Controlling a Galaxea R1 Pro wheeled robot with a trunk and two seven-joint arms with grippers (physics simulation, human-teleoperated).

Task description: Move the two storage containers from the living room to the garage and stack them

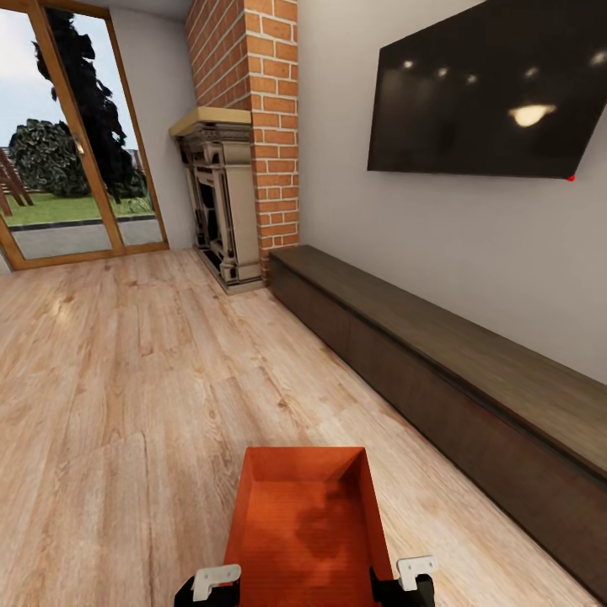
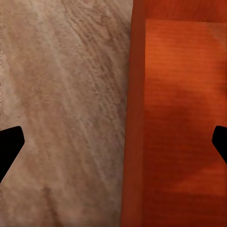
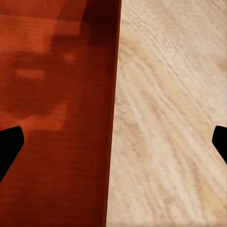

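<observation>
Orange-red storage container [image 1: 305, 523] between both grippers

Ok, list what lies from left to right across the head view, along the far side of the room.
Glass doors → fireplace → brick chimney column → long dark low cabinet → black wall TV.

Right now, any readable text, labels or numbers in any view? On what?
None readable.
TV: blank black screen, light glints, a red dot at its lower corner, no logo legible.
Container: plain orange-red walls, no label.
Cabinet, fireplace: no markings.
</observation>
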